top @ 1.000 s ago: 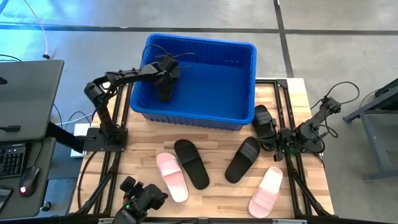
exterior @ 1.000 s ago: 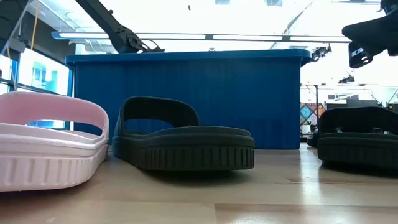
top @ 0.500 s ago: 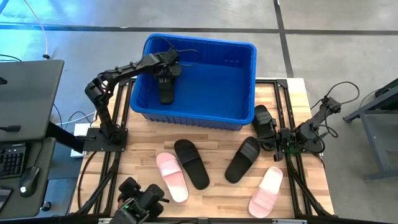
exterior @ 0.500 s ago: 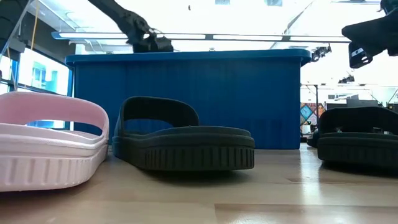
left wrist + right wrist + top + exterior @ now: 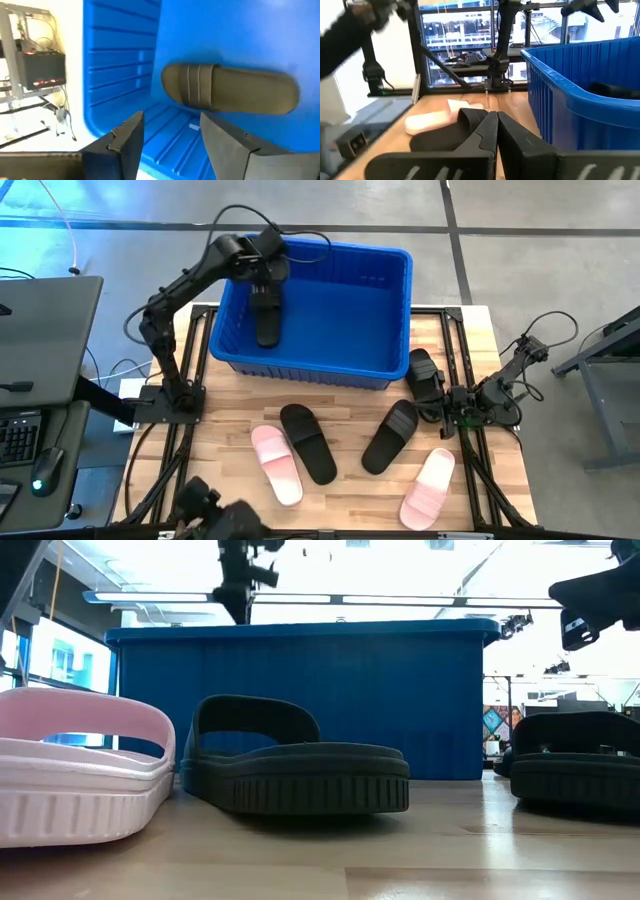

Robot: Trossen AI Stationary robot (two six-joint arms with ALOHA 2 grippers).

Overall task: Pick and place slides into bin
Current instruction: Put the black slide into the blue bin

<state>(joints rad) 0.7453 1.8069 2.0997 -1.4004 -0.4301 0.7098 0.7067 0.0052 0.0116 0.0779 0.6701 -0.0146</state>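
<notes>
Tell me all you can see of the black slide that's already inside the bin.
The black slide lies flat on the floor of the blue bin, near its left wall, strap side up. It looks like moulded matte foam with a broad ribbed strap. The left gripper hangs open above it, touching nothing.

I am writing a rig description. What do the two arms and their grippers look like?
Both arms are black, thin and jointed, with loose black cables looping along them. The left gripper has two broad, flat, dark wedge-shaped fingers. The right gripper has similar dark tapering fingers. White slash marks show on the right gripper.
</notes>
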